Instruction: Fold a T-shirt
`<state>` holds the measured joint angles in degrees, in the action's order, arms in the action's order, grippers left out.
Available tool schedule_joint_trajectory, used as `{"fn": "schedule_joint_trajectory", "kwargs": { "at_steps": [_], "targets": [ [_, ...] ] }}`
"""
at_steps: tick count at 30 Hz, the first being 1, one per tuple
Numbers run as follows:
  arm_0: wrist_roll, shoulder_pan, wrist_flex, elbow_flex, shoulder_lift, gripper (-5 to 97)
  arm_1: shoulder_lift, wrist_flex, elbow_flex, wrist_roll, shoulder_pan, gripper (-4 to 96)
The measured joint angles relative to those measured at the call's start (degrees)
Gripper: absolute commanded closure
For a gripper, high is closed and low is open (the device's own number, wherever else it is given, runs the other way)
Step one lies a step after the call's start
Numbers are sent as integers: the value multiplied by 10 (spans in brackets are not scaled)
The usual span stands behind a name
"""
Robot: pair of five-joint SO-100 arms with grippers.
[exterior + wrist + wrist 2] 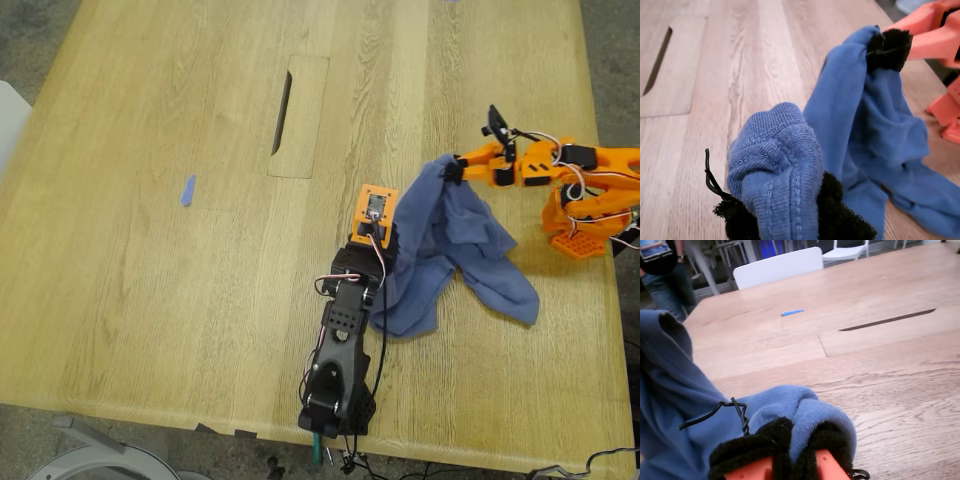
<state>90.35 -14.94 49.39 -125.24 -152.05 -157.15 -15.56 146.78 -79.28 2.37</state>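
Slate-blue T-shirt (455, 240) hanging bunched between two arms, lower folds trailing onto the wooden table (150, 250), toward the exterior view's right of the cable hatch (298, 118) set into the tabletop.

My first gripper (790, 212), on the black arm with the orange camera housing, pinching a ribbed, stitched hem of the T-shirt (785, 165); black padded fingers (840, 220) closed tight on the cloth, fabric bulging up out of the jaws. In the exterior view, sitting at the T-shirt's left edge, gripper itself (385, 235) mostly hidden under its orange camera housing.

My second gripper (790, 450), on the orange arm, clamping another fold of the T-shirt (795, 410); black fuzzy pads (755, 440) squeezed together with blue cloth rolled over them. In the exterior view, holding the T-shirt's top corner (452, 170), lifted clear of the table. Seen from the first wrist view, same gripper (887, 47) gripping the cloth's high point.

Print on the chest not showing; garment too crumpled to tell front from back.

Small blue scrap (187, 190) lying on the table, well apart from the T-shirt, beyond the hatch toward the exterior view's left. White chair (777, 267) and a person (665, 270) standing past the table's far edge in the second wrist view.
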Motion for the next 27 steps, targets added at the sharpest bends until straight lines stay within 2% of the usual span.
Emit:
{"fn": "schedule_joint_trajectory", "kwargs": {
  "at_steps": [10,17,27],
  "targets": [
    [-5,69,-144,-42,80,919,250,192,-25,0,-48,891],
    [-9,123,-233,-54,149,919,369,242,-78,-8,-77,894],
    [-11,195,-388,-54,299,919,571,298,-241,-18,-117,892]
  ]
}}
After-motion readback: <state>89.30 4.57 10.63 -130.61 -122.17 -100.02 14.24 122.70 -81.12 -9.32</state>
